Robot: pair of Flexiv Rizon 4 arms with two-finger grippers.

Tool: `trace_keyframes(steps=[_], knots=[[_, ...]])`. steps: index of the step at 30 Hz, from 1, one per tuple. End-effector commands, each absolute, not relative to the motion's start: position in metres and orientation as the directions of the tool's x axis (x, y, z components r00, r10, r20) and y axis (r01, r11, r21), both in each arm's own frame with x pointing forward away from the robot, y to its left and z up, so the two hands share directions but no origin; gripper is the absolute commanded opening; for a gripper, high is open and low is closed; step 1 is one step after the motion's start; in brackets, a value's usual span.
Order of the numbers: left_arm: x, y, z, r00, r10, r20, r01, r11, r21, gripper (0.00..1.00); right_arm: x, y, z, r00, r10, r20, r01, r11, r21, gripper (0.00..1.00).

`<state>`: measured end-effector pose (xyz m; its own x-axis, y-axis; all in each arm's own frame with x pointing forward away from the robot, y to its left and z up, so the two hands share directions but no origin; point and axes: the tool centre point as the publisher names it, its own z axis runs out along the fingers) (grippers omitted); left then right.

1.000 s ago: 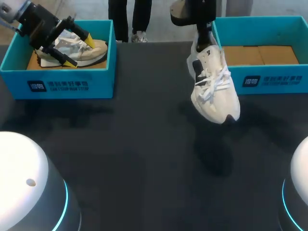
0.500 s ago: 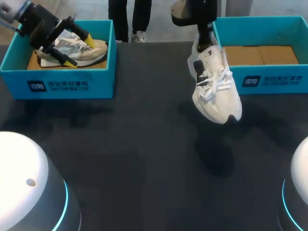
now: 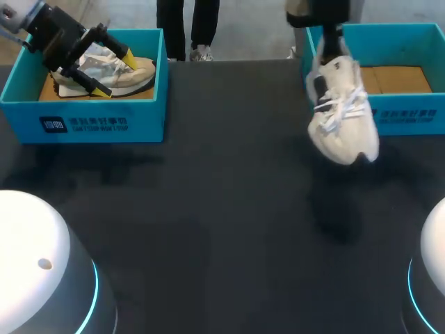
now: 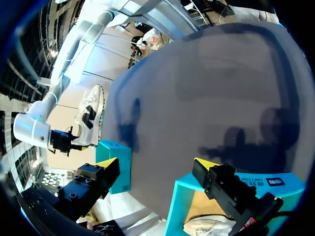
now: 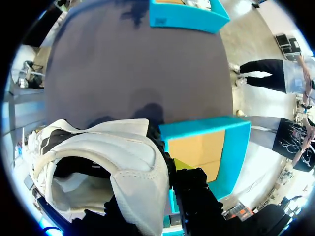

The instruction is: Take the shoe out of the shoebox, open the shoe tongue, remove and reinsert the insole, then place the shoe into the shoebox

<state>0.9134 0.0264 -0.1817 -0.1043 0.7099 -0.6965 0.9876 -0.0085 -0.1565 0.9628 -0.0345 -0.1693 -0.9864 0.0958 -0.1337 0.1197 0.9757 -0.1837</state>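
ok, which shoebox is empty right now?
The right shoebox: only its bare cardboard floor shows. The left shoebox has a shoe in it.

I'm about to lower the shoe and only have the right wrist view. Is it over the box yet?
Observer: Not yet. In the head view the shoe hangs toe down in front of the right box's front left corner, and its shadow lies on the table.
Operator: Is the left arm anywhere near?
Observer: No. The left gripper is at the left box, open, over a second shoe.
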Motion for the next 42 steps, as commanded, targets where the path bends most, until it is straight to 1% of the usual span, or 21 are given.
trace_keyframes(steps=[1, 7, 13, 14, 16, 34, 39, 42], knots=[[0.913, 0.026, -0.181, -0.103, 0.712, -0.694, 0.988, -0.008, -0.155, 1.0, 0.963, -0.071, -0.172, -0.988, 0.064, -0.142, 0.089, 0.98, -0.18, 0.0], [0.913, 0.026, -0.181, -0.103, 0.712, -0.694, 0.988, -0.008, -0.155, 1.0, 0.971, -0.106, -0.174, -0.986, 0.075, -0.152, 0.108, 0.969, -0.223, 0.0], [0.913, 0.026, -0.181, -0.103, 0.712, -0.694, 0.988, -0.008, -0.155, 1.0, 0.976, -0.125, -0.17, -0.981, 0.092, -0.172, 0.129, 0.967, -0.219, 0.0], [0.913, 0.026, -0.181, -0.103, 0.712, -0.694, 0.988, -0.008, -0.155, 1.0, 0.977, -0.126, -0.17, -0.98, 0.088, -0.178, 0.126, 0.968, -0.218, 0.0], [0.913, 0.026, -0.181, -0.103, 0.712, -0.694, 0.988, -0.008, -0.155, 1.0, 0.978, -0.128, -0.169, -0.975, 0.118, -0.19, 0.154, 0.969, -0.193, 0.0], [0.913, 0.026, -0.181, -0.103, 0.712, -0.694, 0.988, -0.008, -0.155, 1.0, 0.978, -0.128, -0.169, -0.975, 0.118, -0.19, 0.154, 0.969, -0.193, 0.0], [0.913, 0.026, -0.181, -0.103, 0.712, -0.694, 0.988, -0.008, -0.155, 1.0, 0.991, -0.157, -0.173, -0.976, 0.117, -0.186, 0.157, 0.964, -0.215, 0.0], [0.913, 0.026, -0.181, -0.103, 0.712, -0.694, 0.988, -0.008, -0.155, 1.0, 0.998, -0.174, -0.175, -0.979, 0.094, -0.179, 0.134, 0.965, -0.227, 0.0]])
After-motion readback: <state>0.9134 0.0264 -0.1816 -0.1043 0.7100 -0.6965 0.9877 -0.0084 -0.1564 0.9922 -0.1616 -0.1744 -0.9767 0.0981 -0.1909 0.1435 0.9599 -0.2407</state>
